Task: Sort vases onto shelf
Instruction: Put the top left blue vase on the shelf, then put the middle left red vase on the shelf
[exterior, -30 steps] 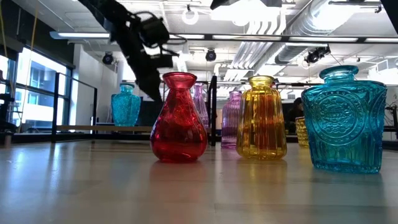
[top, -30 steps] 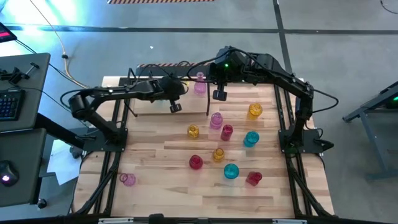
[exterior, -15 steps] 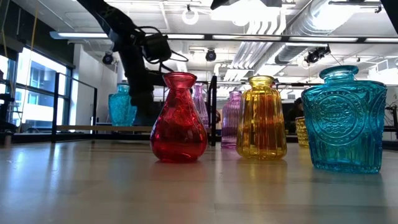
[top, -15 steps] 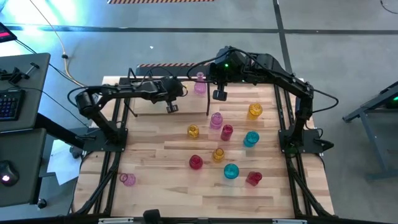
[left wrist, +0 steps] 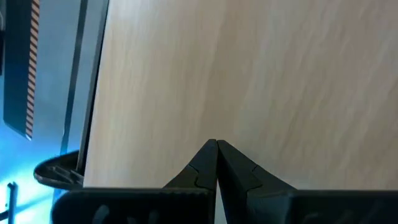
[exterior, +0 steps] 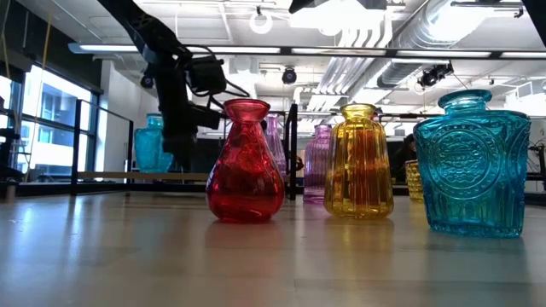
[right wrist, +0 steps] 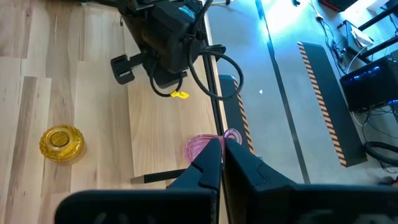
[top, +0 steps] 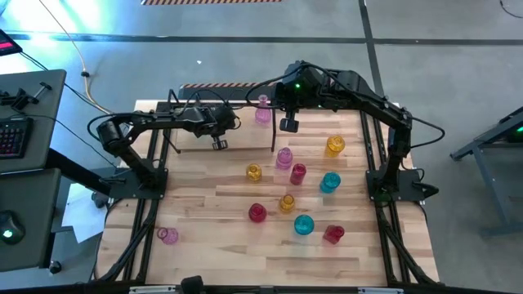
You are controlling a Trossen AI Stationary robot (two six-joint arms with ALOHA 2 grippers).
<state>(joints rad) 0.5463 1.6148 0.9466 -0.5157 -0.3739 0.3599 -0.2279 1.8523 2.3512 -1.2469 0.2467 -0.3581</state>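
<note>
At the far side of the butcher-block tabletop (top: 204, 253): the low shelf of thin black metal rods with a light wooden plank base (top: 245, 139). Above the middle of that plank: the left claw (top: 219, 144), fingers pressed together, nothing between them; under it in the wrist view, only pale wood and a black rod. Near the right end of the shelf: the right claw (top: 288, 125), raised, also closed tight and empty. Just beside the fingertips of this claw in its wrist view, at the far right corner of the shelf: a small pink translucent glass vase (top: 262, 111). Scattered on the open tabletop, all upright and apart from both claws: a round yellow vase (top: 253, 172), a pale pink vase (top: 284, 158), a dark red vase (top: 297, 173), a cyan vase (top: 330, 182), an amber vase (top: 335, 145), a smaller amber vase (top: 287, 202), a red bulbous vase (top: 257, 213), a second cyan vase (top: 303, 225), another red vase (top: 333, 234). Alone near the front left corner: one more pink vase (top: 167, 236). Behind the left arm in the low view: a further cyan vase (exterior: 153, 145), partly hidden; cannot tell what carries it.
</note>
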